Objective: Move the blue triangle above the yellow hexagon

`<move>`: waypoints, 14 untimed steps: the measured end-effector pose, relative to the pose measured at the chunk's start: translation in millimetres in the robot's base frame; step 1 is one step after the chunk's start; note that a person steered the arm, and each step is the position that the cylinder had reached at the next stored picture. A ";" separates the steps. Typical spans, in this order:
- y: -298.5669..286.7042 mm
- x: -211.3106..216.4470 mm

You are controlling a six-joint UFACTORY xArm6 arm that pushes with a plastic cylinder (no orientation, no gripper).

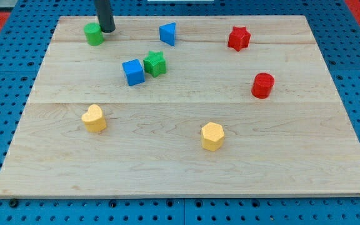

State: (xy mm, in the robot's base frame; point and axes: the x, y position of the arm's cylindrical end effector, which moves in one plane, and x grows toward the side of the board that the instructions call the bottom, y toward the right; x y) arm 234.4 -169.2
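Note:
The blue triangle [167, 34] lies near the top of the wooden board, left of centre. The yellow hexagon [212, 135] lies lower down, right of centre, far below the triangle. My tip [107, 30] stands at the top left, touching or almost touching the right side of a green cylinder [94, 34]. The tip is about a hundred pixels to the left of the blue triangle, at nearly the same height in the view.
A blue cube [133, 72] and a green star [155, 63] sit side by side below the triangle. A red star [238, 38] and a red cylinder [262, 85] are on the right. A yellow heart [94, 118] is at lower left.

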 end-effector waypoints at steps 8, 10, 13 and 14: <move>109.2 -23.7; 121.6 -24.7; 124.0 -0.2; 144.1 49.9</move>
State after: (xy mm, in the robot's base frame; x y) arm 284.3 -25.1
